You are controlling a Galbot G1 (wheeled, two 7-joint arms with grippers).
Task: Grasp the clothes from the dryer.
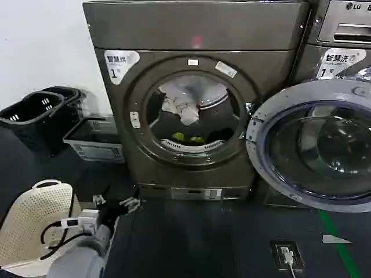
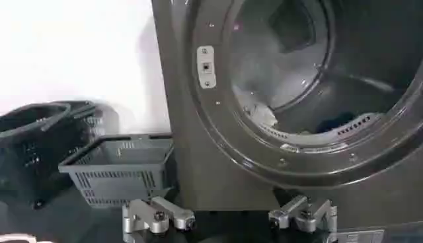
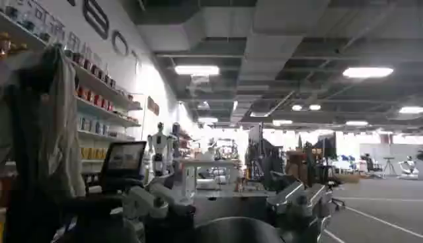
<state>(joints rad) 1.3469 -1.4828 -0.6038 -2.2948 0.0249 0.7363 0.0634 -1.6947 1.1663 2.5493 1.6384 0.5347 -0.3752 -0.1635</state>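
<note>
Spread fingers mark the left gripper (image 1: 113,203), low at the near left, empty, well short of the dryer (image 1: 197,92) beside a white basket (image 1: 35,223). Its door (image 1: 313,145) hangs open to the right. Inside the drum lie the clothes (image 1: 181,110): a white piece up high, yellow-green and dark ones lower. The right gripper (image 3: 225,205), also spread, faces a distant room.

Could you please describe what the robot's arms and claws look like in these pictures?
The left arm is a smooth grey cylinder with a white block near the wrist and black cables looping beside it. The left claw has two pale silver metal fingers with black screws at their joints. The right claw has similar light grey jointed fingers on a dark body.
</note>
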